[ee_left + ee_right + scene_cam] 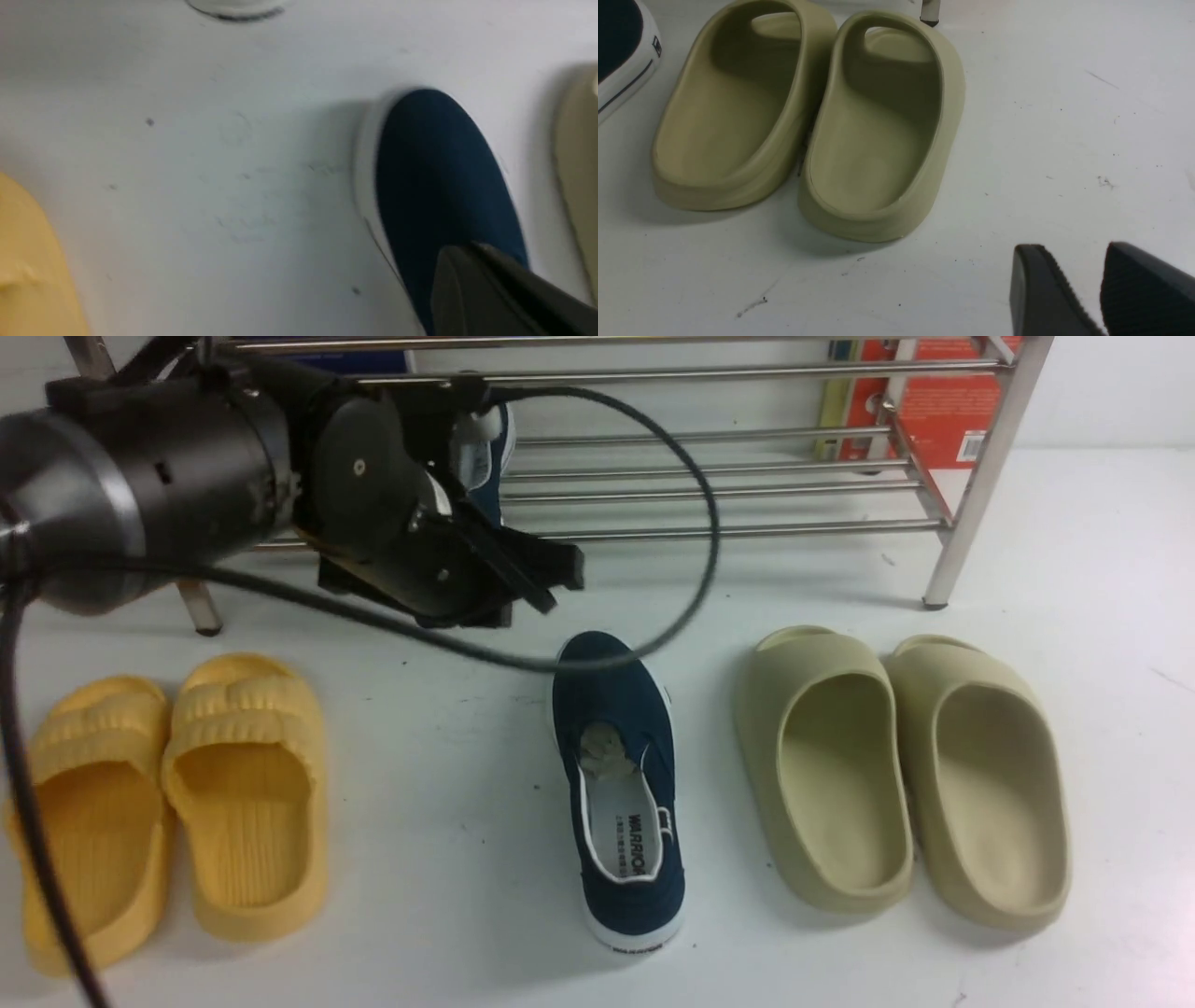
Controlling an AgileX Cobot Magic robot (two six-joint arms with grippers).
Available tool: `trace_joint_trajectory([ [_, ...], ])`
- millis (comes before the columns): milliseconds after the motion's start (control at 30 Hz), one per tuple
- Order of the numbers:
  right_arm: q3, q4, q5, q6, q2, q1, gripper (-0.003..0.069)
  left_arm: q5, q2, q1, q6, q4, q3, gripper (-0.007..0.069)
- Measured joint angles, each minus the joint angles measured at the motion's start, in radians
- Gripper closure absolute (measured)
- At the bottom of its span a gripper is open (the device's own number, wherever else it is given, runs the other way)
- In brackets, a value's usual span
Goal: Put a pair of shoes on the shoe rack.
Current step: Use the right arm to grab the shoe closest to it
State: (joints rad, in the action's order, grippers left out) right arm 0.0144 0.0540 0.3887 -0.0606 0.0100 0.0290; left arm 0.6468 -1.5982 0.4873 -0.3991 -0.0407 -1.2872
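On the white desk (pixel 448 859), in front of the shoe rack (pixel 747 485), one navy canvas slip-on (pixel 621 784) is seen lying flat with its toe toward the rack, its white rubber sole and its white insole printed "WARRIOR" in plain sight. The second navy shoe (pixel 490 490) is found on the rack's low tier of shiny round steel bars, largely hidden behind the left arm (pixel 140 476), so its pose cannot be told. The left claw (pixel 565 586) is held above the desk between the rack and the toe of the lying shoe; its black wedge-shaped fingers (pixel 560 567) are seen apart, with nothing gripped. The right claw (pixel 1083 261) is shown with ribbed black fingertips (pixel 1041 284) slightly parted and empty, over bare desk near the beige-olive foam slides (pixel 896 765). These smooth, rounded slides are set side by side, touching, to the right of the lying shoe; the yellow ridged slides (pixel 168 803) are set well to its left
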Motion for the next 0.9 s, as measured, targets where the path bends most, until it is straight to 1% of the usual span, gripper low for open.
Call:
trace_joint_trajectory([
  [133, 0.0, 0.0, 0.0, 0.0, 0.0, 0.0, 0.0419, 0.035, 0.123, 0.106, -0.082, 0.001, 0.129, 0.0638],
  [167, 0.0, 0.0, 0.0, 0.0, 0.0, 0.0, 0.0419, 0.037, 0.127, 0.114, -0.087, 0.001, 0.14, 0.0638],
  [200, 0.0, 0.0, 0.0, 0.0, 0.0, 0.0, 0.0419, 0.045, 0.154, 0.143, -0.098, 0.001, 0.178, 0.0638],
  [300, 0.0, 0.0, 0.0, 0.0, 0.0, 0.0, 0.0419, 0.047, 0.176, 0.17, -0.103, -0.004, 0.222, 0.0638],
  [533, 0.0, 0.0, 0.0, 0.0, 0.0, 0.0, 0.0419, 0.083, 0.234, 0.174, -0.146, -0.051, 0.27, 0.0638],
  [733, 0.0, 0.0, 0.0, 0.0, 0.0, 0.0, 0.0419, 0.09, 0.306, 0.174, -0.15, -0.058, 0.338, 0.0638],
  [900, 0.0, 0.0, 0.0, 0.0, 0.0, 0.0, 0.0419, 0.09, 0.331, 0.174, -0.151, -0.076, 0.349, 0.0638],
])
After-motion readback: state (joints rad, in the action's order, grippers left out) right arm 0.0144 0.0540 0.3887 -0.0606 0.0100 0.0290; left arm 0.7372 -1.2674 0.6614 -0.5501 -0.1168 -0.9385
